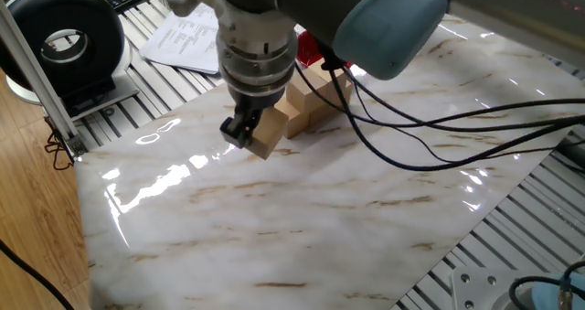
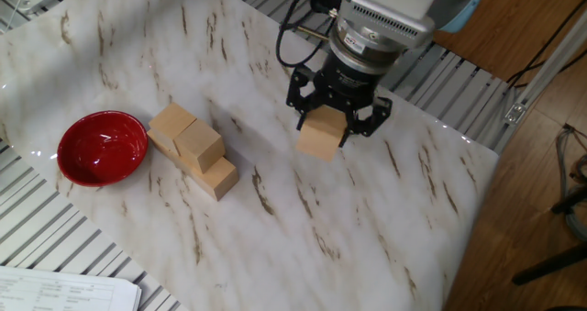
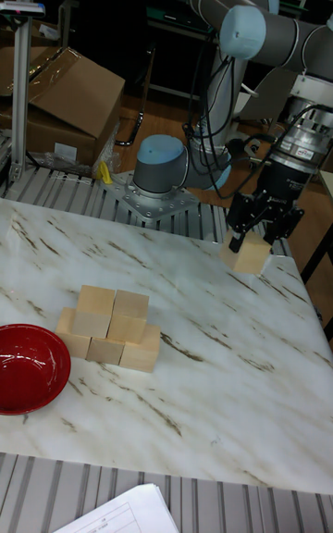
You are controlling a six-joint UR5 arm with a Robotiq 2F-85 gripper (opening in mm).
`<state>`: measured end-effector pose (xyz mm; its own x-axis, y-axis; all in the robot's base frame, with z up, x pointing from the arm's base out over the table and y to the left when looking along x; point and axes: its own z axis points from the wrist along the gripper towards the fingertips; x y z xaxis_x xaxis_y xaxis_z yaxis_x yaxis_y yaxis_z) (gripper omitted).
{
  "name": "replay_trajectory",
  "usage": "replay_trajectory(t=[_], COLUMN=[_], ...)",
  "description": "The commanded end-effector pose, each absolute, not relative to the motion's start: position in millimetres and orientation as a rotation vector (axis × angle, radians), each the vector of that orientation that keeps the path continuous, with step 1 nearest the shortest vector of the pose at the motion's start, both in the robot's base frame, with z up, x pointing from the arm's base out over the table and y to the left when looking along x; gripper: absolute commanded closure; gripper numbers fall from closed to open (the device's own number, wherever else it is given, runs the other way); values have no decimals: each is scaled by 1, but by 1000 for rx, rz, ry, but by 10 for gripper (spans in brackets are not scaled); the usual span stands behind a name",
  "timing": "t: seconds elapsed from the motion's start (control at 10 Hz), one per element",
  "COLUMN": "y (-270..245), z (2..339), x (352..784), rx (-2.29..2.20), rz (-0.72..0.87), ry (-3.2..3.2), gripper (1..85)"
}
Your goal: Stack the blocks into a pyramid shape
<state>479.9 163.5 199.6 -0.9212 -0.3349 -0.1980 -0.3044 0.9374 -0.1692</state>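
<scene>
Left to right in the tall fixed view: red bowl (image 3: pixel 28 366) at the table's (image 3: pixel 213 385) near-left edge, then the stacked blocks (image 3: pixel 109 328) just beside it, three below and two on top, I think; rear faces are hidden. Well to the right, my gripper (image 3: pixel 262 218) is clamped on the sixth block (image 3: pixel 251 254), which hangs clear above the marble. So the stack lies to the left of my tool, its long axis roughly across the picture, and the top spot is open.
</scene>
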Motion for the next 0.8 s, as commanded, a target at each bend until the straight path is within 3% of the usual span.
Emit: replay_trajectory(t=[0.0, 0.1, 0.3, 0.4, 0.7], y=[186, 184, 189, 178, 182], z=[201, 199, 187, 186, 187], x=[481, 471, 433, 430, 433], rx=[-287, -289, -217, -245, -239], rz=[-35, -77, -17, -76, -55], ry=[2874, 2837, 2844, 2856, 2844], gripper=[850, 850, 850, 850, 850])
